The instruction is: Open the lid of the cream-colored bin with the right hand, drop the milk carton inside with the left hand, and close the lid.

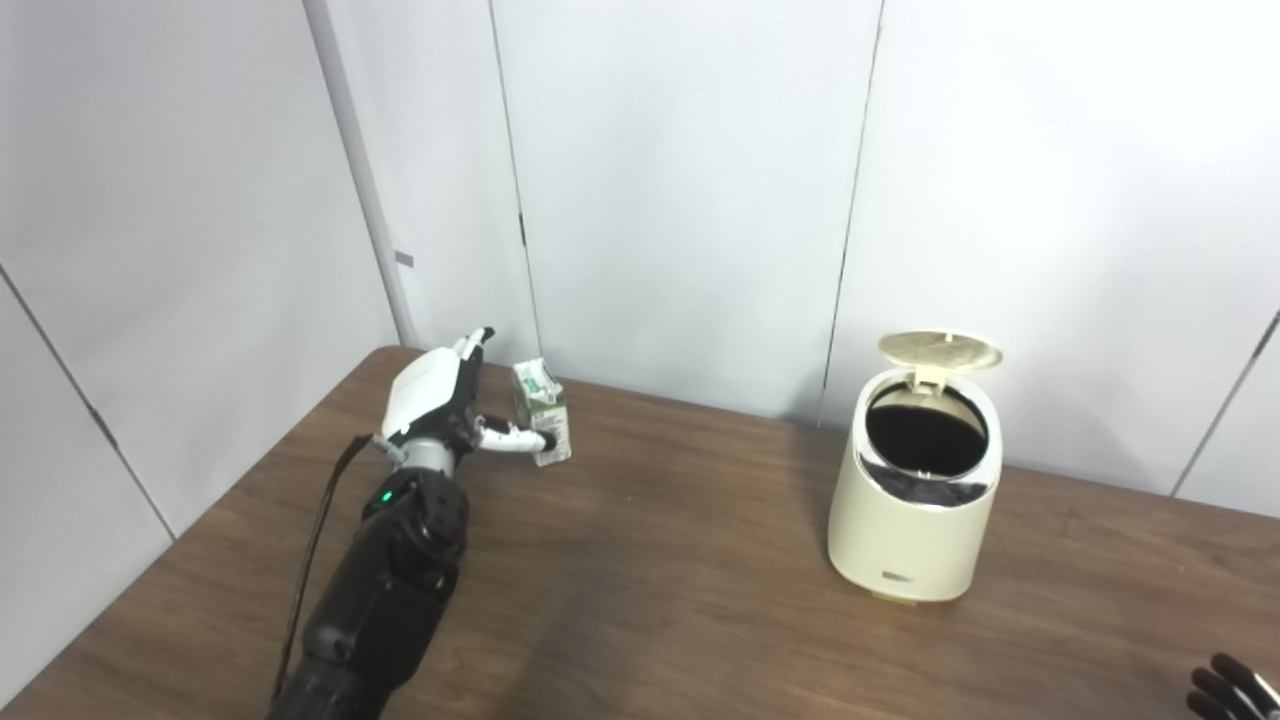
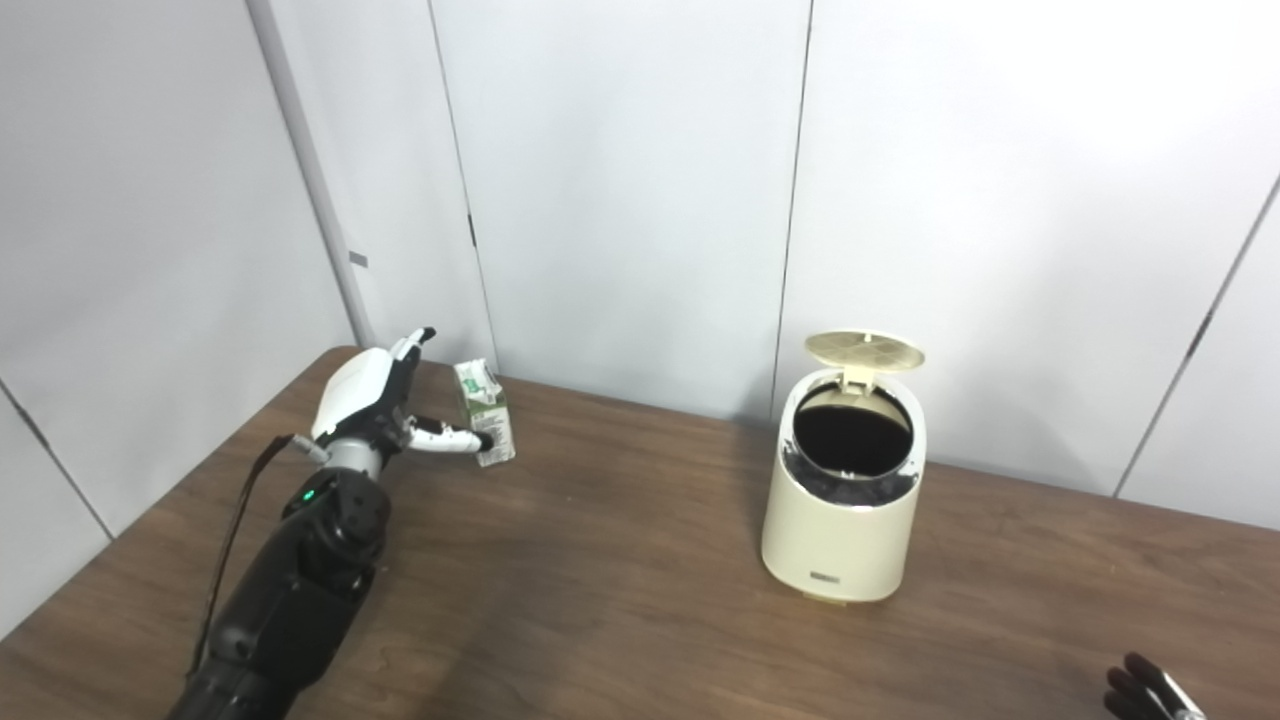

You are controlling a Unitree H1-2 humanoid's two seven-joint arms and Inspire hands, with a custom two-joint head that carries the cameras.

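Wooden table (image 1: pixel 640 600) against white wall panels (image 1: pixel 680 180). Bin (image 1: pixel 915 500) — cream, rounded — stands upright on the right half of the table, near the back edge. Its lid (image 1: pixel 940 350) is up, tipped back on the rear hinge, so the dark inside shows; a shiny rim rings the opening. Small label low on the bin's front.

Carton (image 1: pixel 541 410) stands upright at the far left of the table, near the back edge, well apart from the bin. White with green print, gabled top.

Left hand (image 1: pixel 440 400) is at the carton, just to its left. Fingers are spread, not wrapped around it; one fingertip (image 1: pixel 545 438) reaches across the carton's lower front and seems to touch it. Another finger points up to the left of the carton. No closed grasp — the carton still sits on the table, not lifted. Black forearm runs down to the bottom-left edge, green light near the wrist, black cable hanging alongside.

Right hand (image 1: pixel 1230 690) is only just in view at the bottom-right corner — a few dark fingertips over the table, well away from the bin. Cannot tell how far open it is; it appears to hold nothing that shows.
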